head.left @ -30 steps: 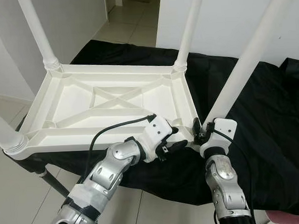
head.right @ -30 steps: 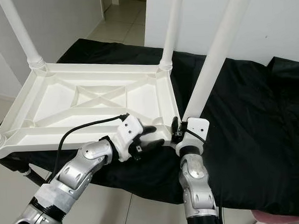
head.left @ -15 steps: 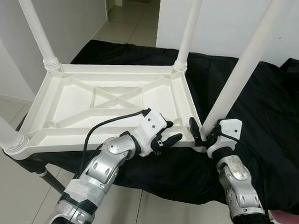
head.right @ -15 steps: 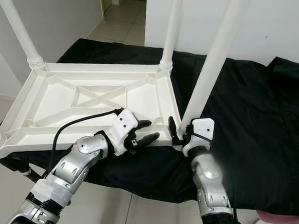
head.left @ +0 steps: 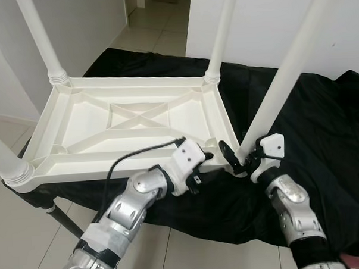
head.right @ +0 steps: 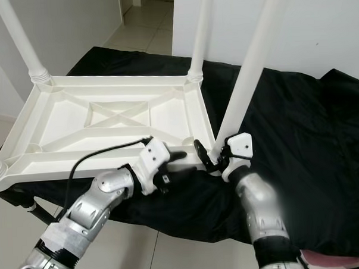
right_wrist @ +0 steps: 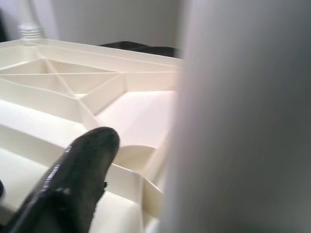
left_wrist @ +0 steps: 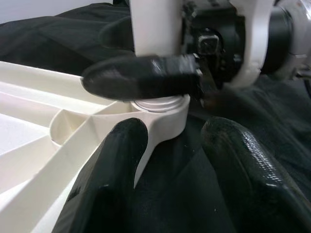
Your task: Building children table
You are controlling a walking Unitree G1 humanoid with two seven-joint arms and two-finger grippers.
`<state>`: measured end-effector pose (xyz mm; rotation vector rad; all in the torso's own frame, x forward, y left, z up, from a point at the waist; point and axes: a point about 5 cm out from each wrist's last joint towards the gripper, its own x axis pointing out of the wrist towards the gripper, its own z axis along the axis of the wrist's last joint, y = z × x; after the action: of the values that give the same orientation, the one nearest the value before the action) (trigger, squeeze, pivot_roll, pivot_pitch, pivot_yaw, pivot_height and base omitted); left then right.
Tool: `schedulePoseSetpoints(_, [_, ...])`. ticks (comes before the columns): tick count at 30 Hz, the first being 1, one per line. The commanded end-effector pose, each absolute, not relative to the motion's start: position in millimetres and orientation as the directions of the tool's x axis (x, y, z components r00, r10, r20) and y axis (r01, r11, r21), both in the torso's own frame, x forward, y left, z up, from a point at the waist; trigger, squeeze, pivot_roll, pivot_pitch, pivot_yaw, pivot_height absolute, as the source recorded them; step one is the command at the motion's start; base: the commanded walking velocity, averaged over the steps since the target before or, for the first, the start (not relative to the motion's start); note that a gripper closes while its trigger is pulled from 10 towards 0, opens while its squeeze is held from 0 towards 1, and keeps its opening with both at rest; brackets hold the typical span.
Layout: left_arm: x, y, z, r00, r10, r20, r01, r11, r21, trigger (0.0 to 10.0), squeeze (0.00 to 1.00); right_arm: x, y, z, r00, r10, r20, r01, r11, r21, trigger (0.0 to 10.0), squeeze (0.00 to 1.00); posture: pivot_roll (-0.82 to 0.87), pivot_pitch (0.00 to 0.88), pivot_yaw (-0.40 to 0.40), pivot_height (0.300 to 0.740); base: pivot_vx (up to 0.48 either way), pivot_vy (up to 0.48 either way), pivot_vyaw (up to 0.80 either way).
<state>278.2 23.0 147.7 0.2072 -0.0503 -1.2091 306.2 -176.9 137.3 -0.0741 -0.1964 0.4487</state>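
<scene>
A white plastic children's table top (head.left: 131, 121) lies upside down on a black cloth (head.left: 322, 122), its ribbed underside facing up, with white legs standing up from its corners. The near right leg (head.left: 284, 76) rises at a slant from the corner socket (left_wrist: 163, 109) closest to the robot.

The right gripper (head.left: 240, 158) sits at the foot of this leg, just above the socket. One black finger (head.left: 228, 156) is on the leg's side that faces the table top, and the white gripper body is on the opposite side, and the fingers are open around the leg; the right wrist view has a clear gap between the leg (right_wrist: 243, 116) and that finger (right_wrist: 73, 179).

The left gripper (head.left: 202, 166) is at the table top's near edge, just beside the same corner. In the left wrist view its two fingers (left_wrist: 233, 160) are spread apart, with the rim (left_wrist: 73, 160) of the table top running down between them and the socket ahead of their tips; whether they touch the rim I cannot tell.
</scene>
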Motion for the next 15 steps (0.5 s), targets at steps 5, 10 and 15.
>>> schedulePoseSetpoints(5, [275.1,21.5,147.4,0.331,-0.94,-0.08,0.932,0.313,0.184,10.0,0.0,307.2,-176.3,129.4,0.857,0.498,0.136,-0.484,0.867,-0.122,0.0,0.0,0.03,0.068,-0.056,0.74,0.0,0.0,0.0])
schedulePoseSetpoints(10, [275.3,23.1,146.9,0.338,-0.938,-0.08,0.93,0.32,0.183,10.0,0.0,304.3,-177.0,123.9,0.848,0.516,0.121,-0.506,0.856,-0.106,0.0,0.0,0.03,0.066,-0.058,0.74,0.0,0.0,0.0])
schedulePoseSetpoints(15, [275.5,22.3,147.6,0.341,-0.937,-0.076,0.928,0.323,0.184,10.0,0.0,298.0,-178.1,116.1,0.844,0.528,0.098,-0.522,0.849,-0.081,0.0,0.0,0.02,0.071,-0.063,0.74,0.0,0.0,0.0])
